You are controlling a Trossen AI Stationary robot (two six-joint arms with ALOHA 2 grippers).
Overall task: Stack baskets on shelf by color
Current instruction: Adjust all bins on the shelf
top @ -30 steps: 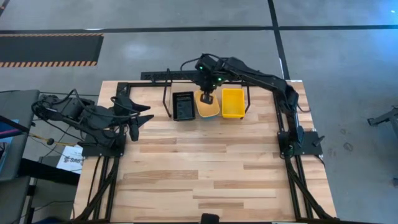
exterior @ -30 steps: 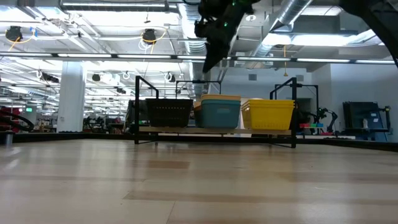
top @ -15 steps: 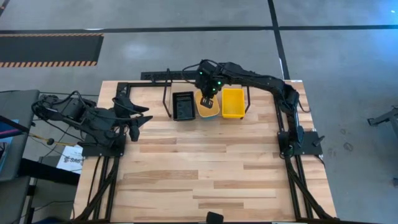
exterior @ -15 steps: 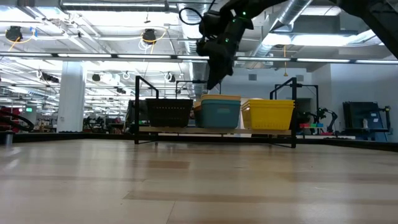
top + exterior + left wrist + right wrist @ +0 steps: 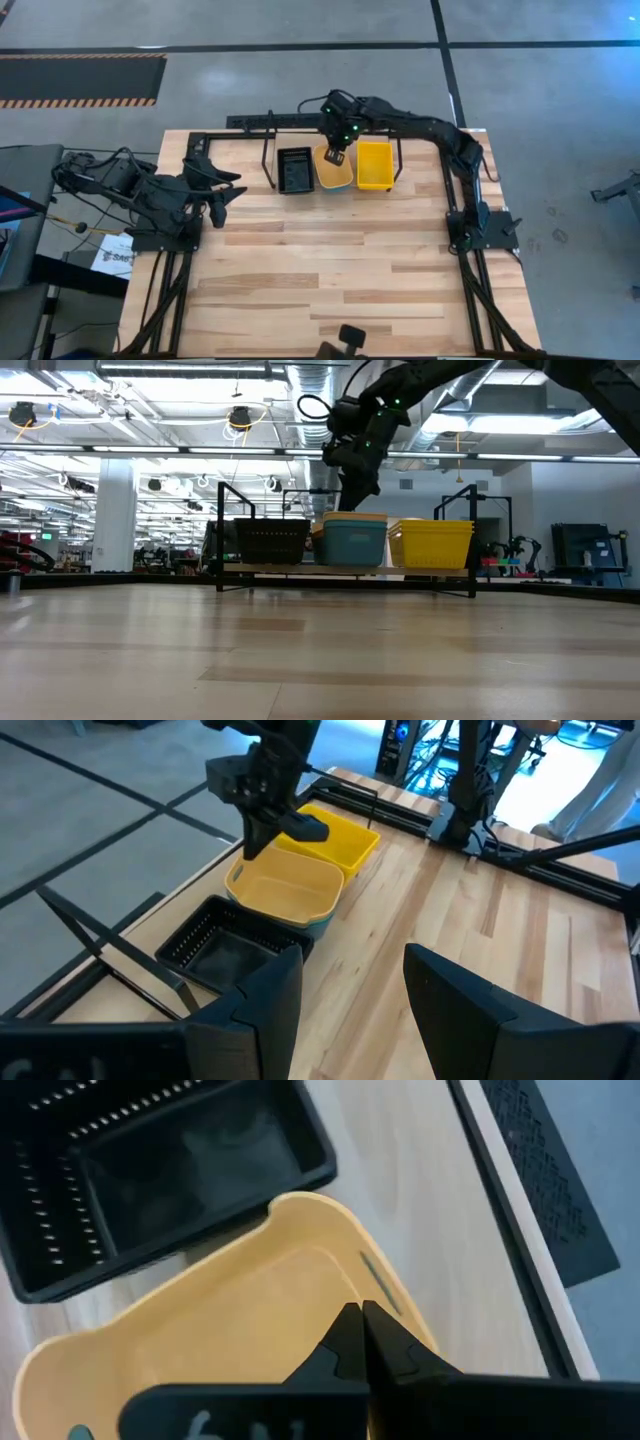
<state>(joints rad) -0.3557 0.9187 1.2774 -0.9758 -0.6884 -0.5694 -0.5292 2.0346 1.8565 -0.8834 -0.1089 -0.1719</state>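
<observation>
The shelf [image 5: 268,160] stands at the table's far edge and carries three piles. Black baskets [image 5: 295,170] sit on its left part. An orange basket [image 5: 335,176] sits nested on a teal one [image 5: 355,543] in the middle. Yellow baskets [image 5: 375,165] sit on the right. My right gripper [image 5: 362,1320] is shut and hangs close above the orange basket [image 5: 200,1340], near its far rim; I see no touch. My left gripper [image 5: 345,995] is partly open and waits high at the table's left side [image 5: 228,190].
The shelf's upright rods [image 5: 220,535] rise beside the piles. A black frame [image 5: 200,140] edges the table. The wide wooden top [image 5: 330,270] lies bare in front of the shelf. A small dark object [image 5: 350,335] sits at the near edge.
My right gripper has come down toward the orange basket, staying shut. The baskets have kept their places.
</observation>
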